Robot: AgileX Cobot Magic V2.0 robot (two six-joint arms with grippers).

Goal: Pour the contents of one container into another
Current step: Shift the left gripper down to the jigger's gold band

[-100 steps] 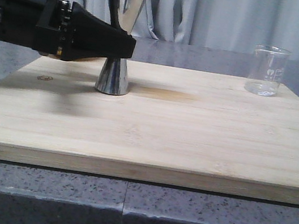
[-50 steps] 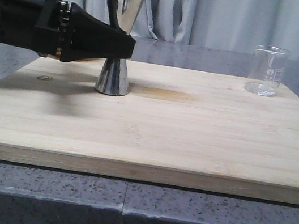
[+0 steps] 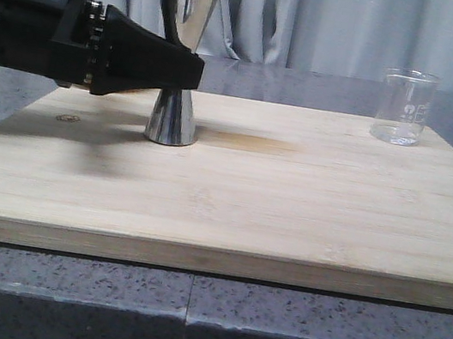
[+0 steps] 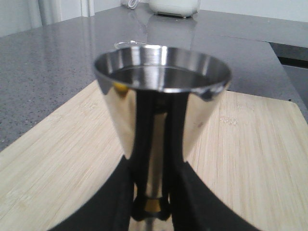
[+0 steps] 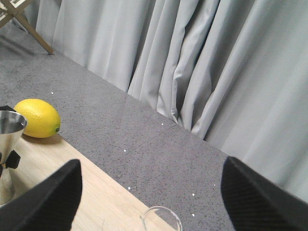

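Matte black all over on the left arm (image 3: 24, 27): a boxy wrist housing steps through a ribbed collar dotted with small pale screw heads, plus one brass-coloured one low down, into the left gripper (image 3: 192, 71), a smooth black wedge tapering to a blunt tip, with a thin cable looping above the housing. Up close its fingers (image 4: 113, 202) are plain black, broad and softly curved. The right gripper (image 5: 151, 202) shows two wide black fingers (image 5: 262, 199) with a fine woven-looking grain and rounded edges.
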